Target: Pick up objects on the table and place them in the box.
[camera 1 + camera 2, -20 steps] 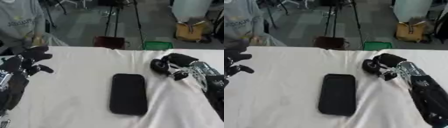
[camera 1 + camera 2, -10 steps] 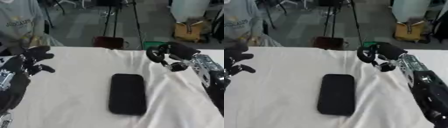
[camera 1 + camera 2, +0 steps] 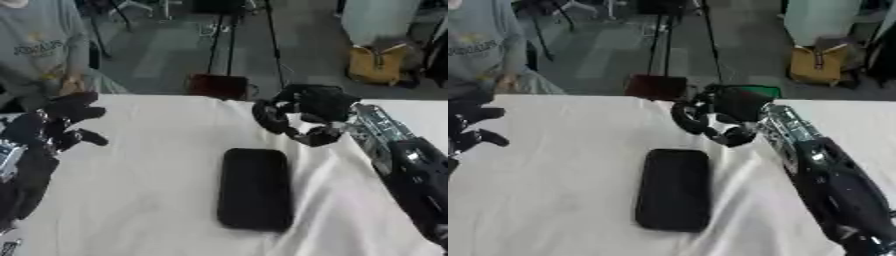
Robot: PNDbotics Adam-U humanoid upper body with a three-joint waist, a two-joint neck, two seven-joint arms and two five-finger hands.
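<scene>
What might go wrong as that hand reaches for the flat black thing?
The black slab lies flat on a soft white cloth, so the right hand with its curled fingers may struggle to get under it and may bunch the cloth instead. No box shows on the table in these views, so the drop-off spot cannot be checked.

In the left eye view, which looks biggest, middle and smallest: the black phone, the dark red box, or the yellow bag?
1. black phone, clearly largest
2. yellow bag
3. dark red box

The bag and box look similar and sit farther away, so their order is unsure.
</scene>
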